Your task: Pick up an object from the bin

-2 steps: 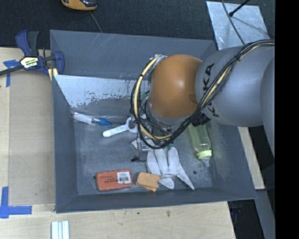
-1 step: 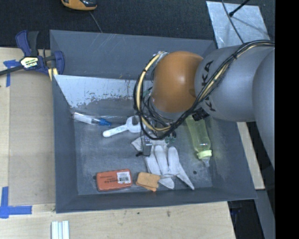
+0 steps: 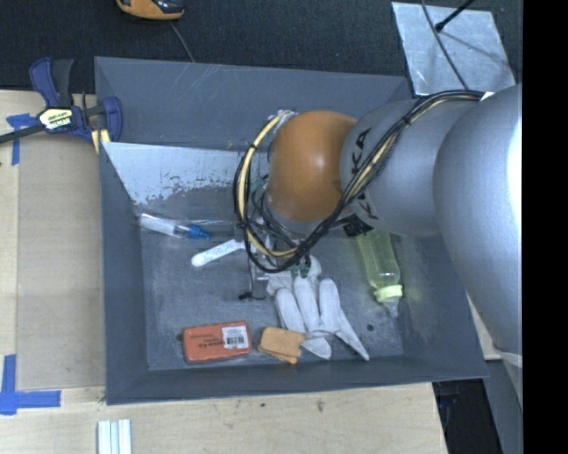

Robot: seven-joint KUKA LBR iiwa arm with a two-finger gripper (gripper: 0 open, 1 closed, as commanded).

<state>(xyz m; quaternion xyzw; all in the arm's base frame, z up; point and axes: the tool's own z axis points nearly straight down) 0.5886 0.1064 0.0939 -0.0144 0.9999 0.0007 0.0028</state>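
Flanking the hand (image 3: 257, 285) lie a white plastic stick (image 3: 216, 254) and rounded tubes (image 3: 308, 306).

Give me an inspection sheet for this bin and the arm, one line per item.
Surface: grey bin; floor scuffed, white scrapes on the far wall.
Job's things: white glove right beside the gripper, white tube to its left; neither seen held.
Clutter: clear syringe with a blue part, red block with a barcode, tan sponge, yellow-green bottle.
Grippers: gripper low over the bin's middle, under the orange cover, mostly hidden.
Cables: yellow and black cables looped round the cover.
Surroundings: yellow-black object beyond the far rim.
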